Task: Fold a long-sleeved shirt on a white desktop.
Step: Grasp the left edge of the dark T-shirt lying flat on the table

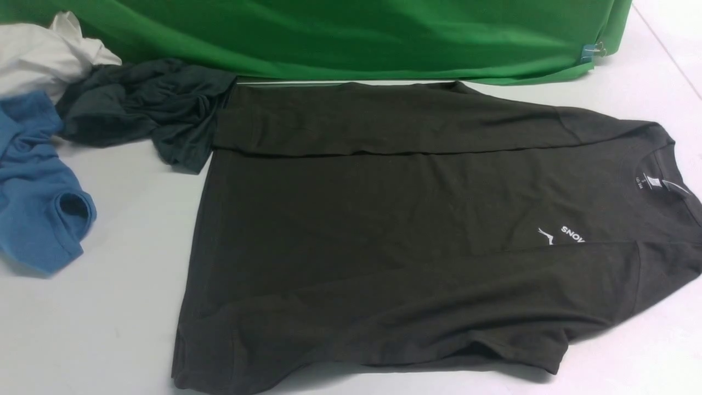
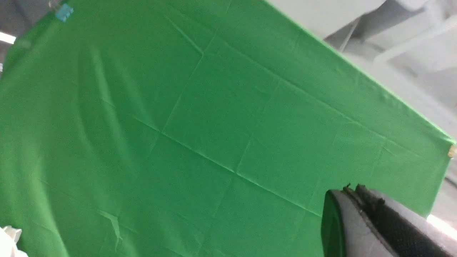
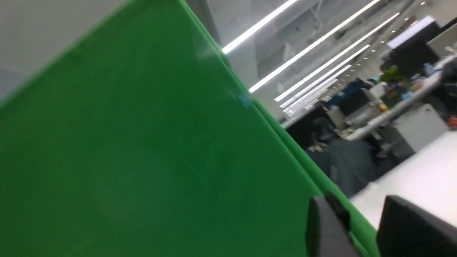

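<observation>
The long-sleeved shirt point(image 1: 395, 230), dark brownish-olive, lies flat on the white desktop point(image 1: 126, 258) in the front view, neck to the right. One sleeve is folded across its far edge and the other across its near side. A white logo point(image 1: 562, 235) and a neck label point(image 1: 640, 181) show near the collar. Neither arm appears in the front view. In the left wrist view my left gripper point(image 2: 355, 190) is shut with nothing in it, facing green cloth. In the right wrist view my right gripper point(image 3: 357, 208) stands open and empty, raised off the shirt.
A bright green cloth point(image 1: 351, 38) hangs along the back of the desktop. At the back left lie a dark slate-grey garment point(image 1: 148, 112), a blue garment point(image 1: 38, 186) and a white one point(image 1: 44, 55). Office desks point(image 3: 392, 103) show beyond the cloth.
</observation>
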Action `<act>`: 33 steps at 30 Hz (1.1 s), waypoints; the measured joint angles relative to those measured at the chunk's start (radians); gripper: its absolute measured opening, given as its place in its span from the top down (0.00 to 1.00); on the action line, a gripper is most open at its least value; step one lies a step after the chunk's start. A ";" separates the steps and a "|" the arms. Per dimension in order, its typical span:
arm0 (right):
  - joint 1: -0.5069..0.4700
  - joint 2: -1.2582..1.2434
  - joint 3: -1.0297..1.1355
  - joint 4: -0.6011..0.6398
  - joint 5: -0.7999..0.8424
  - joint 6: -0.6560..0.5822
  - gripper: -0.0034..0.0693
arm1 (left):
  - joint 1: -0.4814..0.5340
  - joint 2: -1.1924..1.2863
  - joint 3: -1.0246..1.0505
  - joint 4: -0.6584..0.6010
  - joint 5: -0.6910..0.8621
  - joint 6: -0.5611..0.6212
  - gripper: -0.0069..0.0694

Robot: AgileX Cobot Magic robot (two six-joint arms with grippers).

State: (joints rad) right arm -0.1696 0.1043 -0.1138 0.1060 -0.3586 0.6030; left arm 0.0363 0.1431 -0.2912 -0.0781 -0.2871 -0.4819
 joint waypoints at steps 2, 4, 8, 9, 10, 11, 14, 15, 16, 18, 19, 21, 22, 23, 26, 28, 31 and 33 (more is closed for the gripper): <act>0.000 0.056 -0.129 -0.023 0.032 0.005 0.62 | 0.000 0.098 -0.136 0.022 0.086 0.000 0.88; 0.000 0.089 -0.197 -0.034 0.063 -0.001 0.62 | 0.000 0.151 -0.209 0.039 0.139 0.000 0.88; 0.000 0.288 -0.511 -0.061 0.318 -0.108 0.62 | 0.000 0.400 -0.524 0.078 0.489 0.059 0.88; 0.000 0.339 -0.576 -0.062 0.374 -0.129 0.62 | 0.000 0.441 -0.579 0.078 0.548 0.096 0.88; 0.000 0.381 -0.623 -0.063 0.427 -0.152 0.62 | 0.000 0.478 -0.614 0.072 0.599 0.149 0.88; 0.000 0.433 -0.673 -0.064 0.484 -0.184 0.62 | 0.000 0.520 -0.640 0.063 0.652 0.195 0.88; 0.004 0.563 -0.751 -0.065 0.570 -0.268 0.62 | -0.020 0.602 -0.677 -0.006 0.755 0.346 0.88; 0.012 0.592 -0.757 -0.065 0.576 -0.287 0.62 | -0.031 0.619 -0.677 -0.039 0.781 0.388 0.88; 0.040 0.635 -0.759 -0.067 0.579 -0.322 0.62 | -0.054 0.647 -0.676 -0.080 0.828 0.475 0.88; 0.101 0.677 -0.754 -0.070 0.577 -0.370 0.62 | -0.073 0.670 -0.673 -0.109 0.866 0.561 0.88; 0.131 0.691 -0.748 -0.071 0.570 -0.399 0.62 | -0.080 0.682 -0.672 -0.117 0.883 0.600 0.88; 0.187 0.715 -0.737 -0.072 0.555 -0.425 0.62 | -0.086 0.702 -0.671 -0.123 0.895 0.665 0.88; 0.249 0.744 -0.724 -0.072 0.546 -0.435 0.62 | -0.086 0.727 -0.671 -0.123 0.890 0.700 0.88; 0.279 0.760 -0.718 -0.072 0.547 -0.440 0.62 | -0.089 0.742 -0.671 -0.124 0.879 0.711 0.88; 0.377 0.818 -0.712 -0.072 0.599 -0.436 0.62 | -0.113 0.781 -0.671 -0.122 0.849 0.717 0.88; 0.453 0.867 -0.710 -0.072 0.659 -0.430 0.62 | -0.175 0.814 -0.669 -0.114 0.859 0.716 0.88; 0.515 0.921 -0.710 -0.072 0.702 -0.427 0.62 | -0.244 0.848 -0.666 -0.103 0.892 0.708 0.88; 0.561 0.972 -0.710 -0.072 0.749 -0.427 0.62 | -0.287 0.877 -0.663 -0.112 0.915 0.664 0.87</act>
State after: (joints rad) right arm 0.3910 1.0764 -0.8233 0.0337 0.3905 0.1761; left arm -0.2508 1.0200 -0.9541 -0.1905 0.6283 0.1818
